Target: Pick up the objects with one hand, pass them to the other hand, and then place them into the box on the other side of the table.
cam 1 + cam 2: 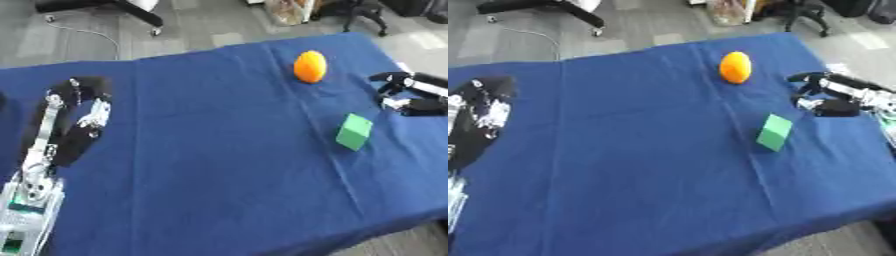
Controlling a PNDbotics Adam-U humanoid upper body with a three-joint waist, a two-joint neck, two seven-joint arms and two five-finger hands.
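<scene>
Sitting on the blue cloth (pixel 219 150) right of centre, the green block (pixel 354 131) and, above it toward the upper left, the orange ball (pixel 310 66) lie loose and well apart, neither touched by a hand, so the pick-up looks not yet begun. Both lie on the right half of the frame, near the right hand (pixel 824 97), which hangs at the right edge between their heights with fingers spread apart and holding nothing; judged from that, it seems placed to take one of them, the block being just beside it. The left hand (pixel 83 117) lies at the left edge, fingers bent toward each other, empty, probably waiting to receive the pass. No box shows in either view, so where the things must end up cannot be told. Beyond the cloth at the top is grey floor (pixel 201 25) with chair legs. No brand, label or writing can be read anywhere.
</scene>
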